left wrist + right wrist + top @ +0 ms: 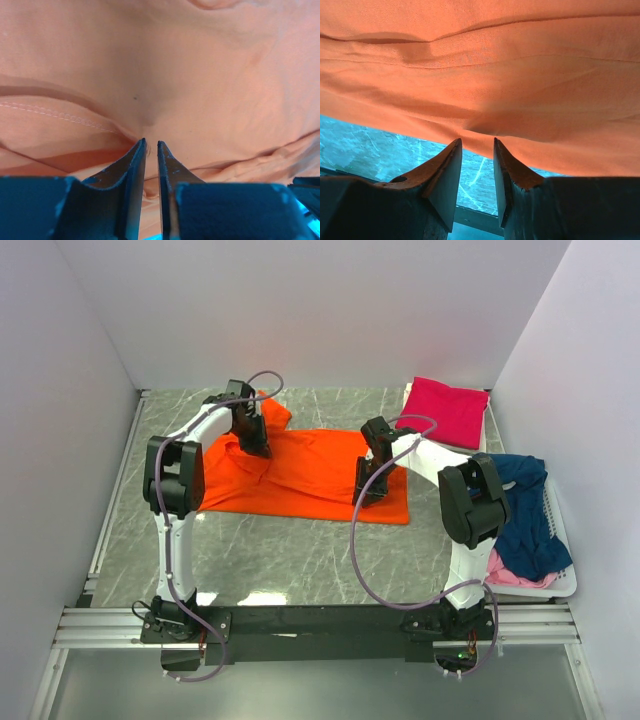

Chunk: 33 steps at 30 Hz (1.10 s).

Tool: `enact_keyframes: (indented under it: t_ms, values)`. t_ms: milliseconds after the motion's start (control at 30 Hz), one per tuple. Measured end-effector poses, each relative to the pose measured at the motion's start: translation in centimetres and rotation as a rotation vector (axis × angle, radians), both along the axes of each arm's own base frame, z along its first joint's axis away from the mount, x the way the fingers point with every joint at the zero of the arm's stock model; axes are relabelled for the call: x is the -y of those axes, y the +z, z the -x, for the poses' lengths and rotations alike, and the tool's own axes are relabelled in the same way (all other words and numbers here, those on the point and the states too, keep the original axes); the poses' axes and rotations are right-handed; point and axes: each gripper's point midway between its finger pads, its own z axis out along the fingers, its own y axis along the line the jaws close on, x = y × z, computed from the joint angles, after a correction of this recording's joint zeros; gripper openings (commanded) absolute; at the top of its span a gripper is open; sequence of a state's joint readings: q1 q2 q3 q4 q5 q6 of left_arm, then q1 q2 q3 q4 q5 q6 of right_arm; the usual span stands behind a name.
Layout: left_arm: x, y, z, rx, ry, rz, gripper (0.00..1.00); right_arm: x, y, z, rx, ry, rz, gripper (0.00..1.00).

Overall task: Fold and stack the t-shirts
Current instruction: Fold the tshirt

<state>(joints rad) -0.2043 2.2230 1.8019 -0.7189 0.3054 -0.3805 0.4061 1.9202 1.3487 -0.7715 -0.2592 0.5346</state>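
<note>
The orange shirt point(310, 478) lies spread on the table point(260, 560), its long axis running left to right. The left gripper point(151, 143), jaws parted by a narrow slit and seemingly clamping nothing, points into a pucker of cloth near the shirt's far left end. The right gripper point(477, 141), jaws partly open and empty, sits at the near right hem, with the cloth edge just beyond its tips.

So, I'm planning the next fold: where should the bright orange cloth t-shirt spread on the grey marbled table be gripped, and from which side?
Probably pinch the orange t-shirt at its near right corner, coming in low from the near side. That edge lies flat against bare table, and the right gripper faces it with fingers parted.
</note>
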Motion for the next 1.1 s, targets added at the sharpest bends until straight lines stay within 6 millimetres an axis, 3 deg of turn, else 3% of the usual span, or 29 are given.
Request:
enact_keyframes:
  t_ms: [567, 867, 1100]
  values:
    - [1.4, 0.8, 0.0, 0.011, -0.036, 0.081, 0.30, 0.0, 0.0, 0.0, 0.000, 0.000, 0.000, 0.39]
    - [-1.4, 2.2, 0.1, 0.070, 0.062, -0.051, 0.44, 0.0, 0.0, 0.0, 0.000, 0.000, 0.000, 0.39]
    - [-2.5, 2.6, -0.5, 0.098, 0.100, -0.101, 0.44, 0.0, 0.0, 0.0, 0.000, 0.000, 0.000, 0.40]
